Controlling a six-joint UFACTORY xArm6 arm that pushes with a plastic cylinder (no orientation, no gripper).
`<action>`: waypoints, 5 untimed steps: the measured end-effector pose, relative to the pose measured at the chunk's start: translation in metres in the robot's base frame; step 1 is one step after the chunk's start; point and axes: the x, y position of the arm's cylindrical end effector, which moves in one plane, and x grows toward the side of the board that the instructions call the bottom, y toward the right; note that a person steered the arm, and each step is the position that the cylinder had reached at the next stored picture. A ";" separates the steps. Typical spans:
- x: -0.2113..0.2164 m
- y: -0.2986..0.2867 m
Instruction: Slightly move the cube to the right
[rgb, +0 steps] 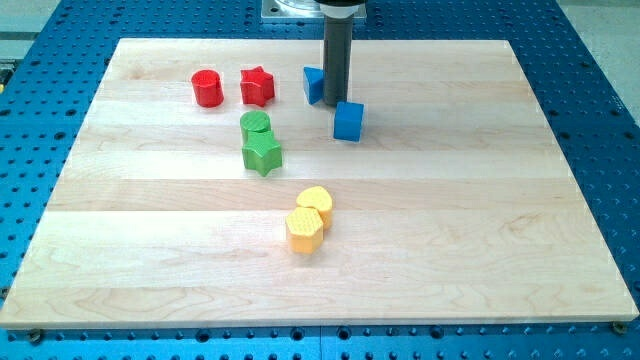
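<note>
Pale wooden board (420, 230) w/ visible plank seams fills most of the view, lying on a blue metal table (590, 70) perforated w/ rows of small holes. A grey metal mount (290, 10) shows at the view's top edge, behind the board.

The blue cube (348, 121) sits in the upper middle of the board, a bit right of centre. My tip (337, 104) is just beside it, at the cube's upper-left corner as seen here; touching or a hair apart, can't tell. Nothing is grasped or clamped: the tool is a plain rod, so it only rests at the block's edge.

The dark grey rod (338, 55) comes straight down from the view's top, upright, no visible tilt, its upper end cut off by the frame. It partly hides a second blue block (313, 84) just to its left; shape not clear, prob. wedge or triangle.

Other blocks:
- red cylinder (207, 88) at upper left, w/ a red star-shaped block (257, 87) just to its right, apart from it.
- green cylinder (255, 126) below the red star, touching or nearly touching a green star-shaped block (262, 154) right under it.
- yellow round block (315, 203) near board centre, w/ a yellow hexagonal block (304, 230) touching it at lower left.

Green pair is left of the cube, well apart from it. Yellow pair is below the cube, also well apart. Right of the cube the board holds no blocks.
</note>
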 end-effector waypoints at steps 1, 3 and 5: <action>0.000 -0.030; 0.002 0.067; 0.088 -0.009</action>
